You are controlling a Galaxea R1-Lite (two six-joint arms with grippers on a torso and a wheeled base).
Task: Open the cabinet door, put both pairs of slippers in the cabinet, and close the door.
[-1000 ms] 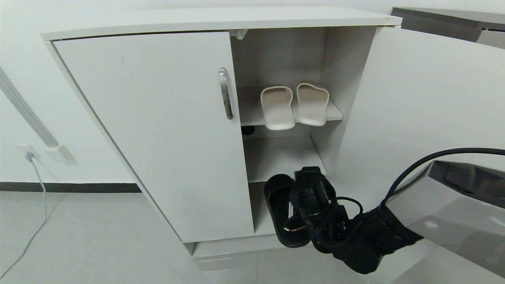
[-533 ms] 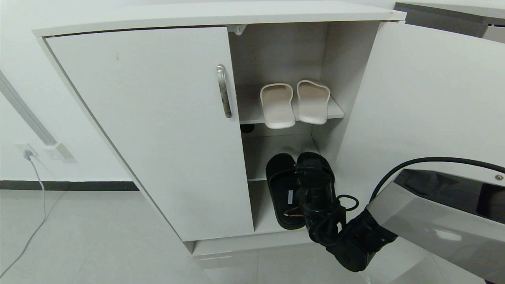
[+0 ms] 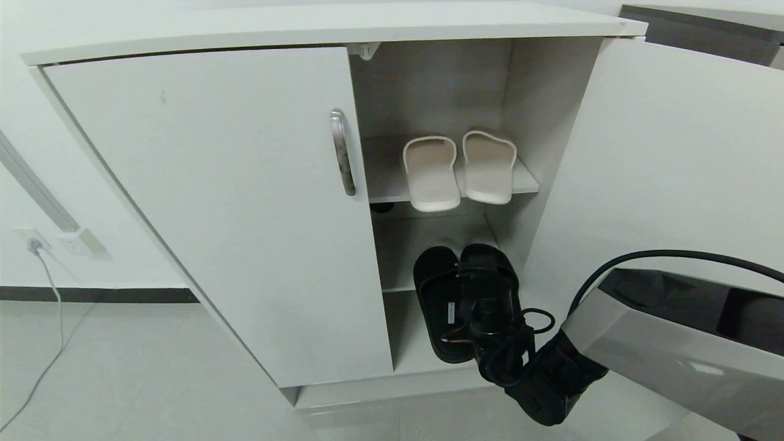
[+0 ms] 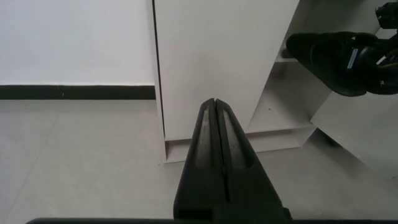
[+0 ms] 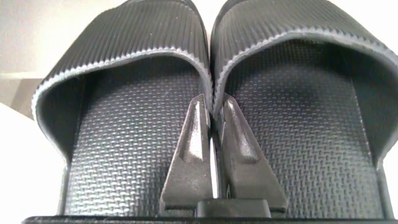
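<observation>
Since a second earlier, the black slippers (image 3: pixel 450 300) had been carried level by the right gripper (image 3: pixel 485 288) toward the cabinet, at the height of the lower shelf (image 3: pixel 429 245), with hardly any further travel in the last half second; the head camera itself had also shifted slightly. The pair was held side by side, soles down, toes pointed into the cabinet (image 3: pixel 306 24) over the front edge of that shelf and heels left outside; whether the shelf was touched could not be told. In the right wrist view the gripper was seen narrowed to a slit, with the adjoining inner walls of the two slippers pinched between its fingers (image 5: pixel 239 146), so that one slipper lay on each side of it. The beige slippers (image 3: pixel 456 168) were set side by side on the upper shelf (image 3: pixel 383 184), heels slightly past its front edge. The right door (image 3: pixel 661 153) was swung wide open, the left door (image 3: pixel 214 202) kept closed. The left gripper (image 4: pixel 214 106) was held low above the floor (image 4: pixel 74 162), near the cabinet's base, its fingers pressed together on nothing.
</observation>
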